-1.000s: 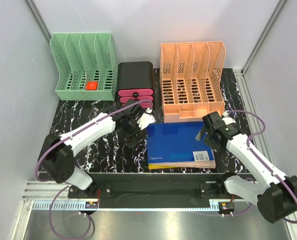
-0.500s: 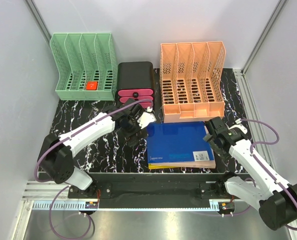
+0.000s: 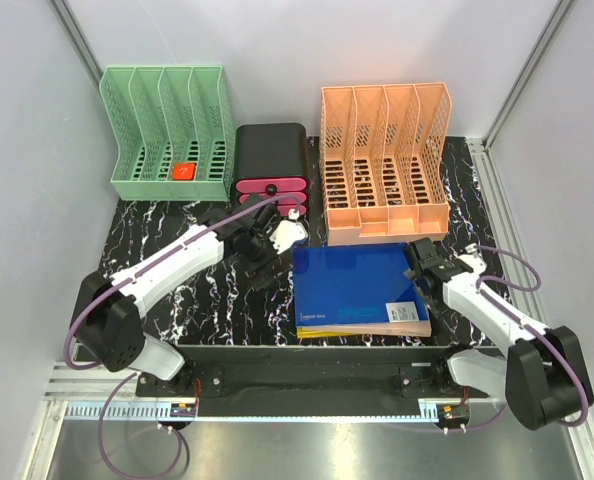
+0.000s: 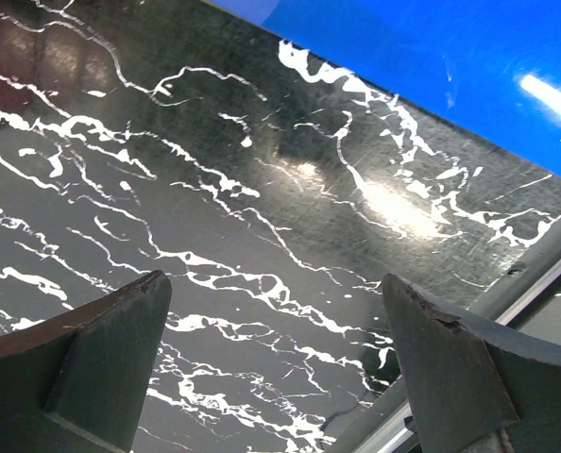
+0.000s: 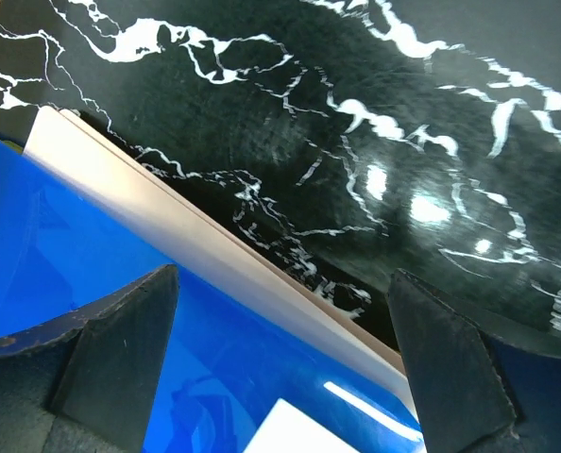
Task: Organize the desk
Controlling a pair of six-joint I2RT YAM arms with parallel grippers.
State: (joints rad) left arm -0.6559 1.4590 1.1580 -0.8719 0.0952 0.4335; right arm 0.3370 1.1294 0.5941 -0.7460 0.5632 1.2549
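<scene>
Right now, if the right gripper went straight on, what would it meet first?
Probably the edge of the blue book; the open right gripper straddles it, though depth is unclear.

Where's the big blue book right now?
In the top view, the blue book lies flat on the desk, right of the middle, just in front of the orange rack, with the right gripper at its right edge.

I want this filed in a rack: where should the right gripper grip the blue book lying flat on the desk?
Probably its right edge, coming from the right. The blue book lies flat, so only edges offer a pinch; bare desk borders that edge, while the orange file rack crowds the far one. The right gripper hangs open there.
</scene>
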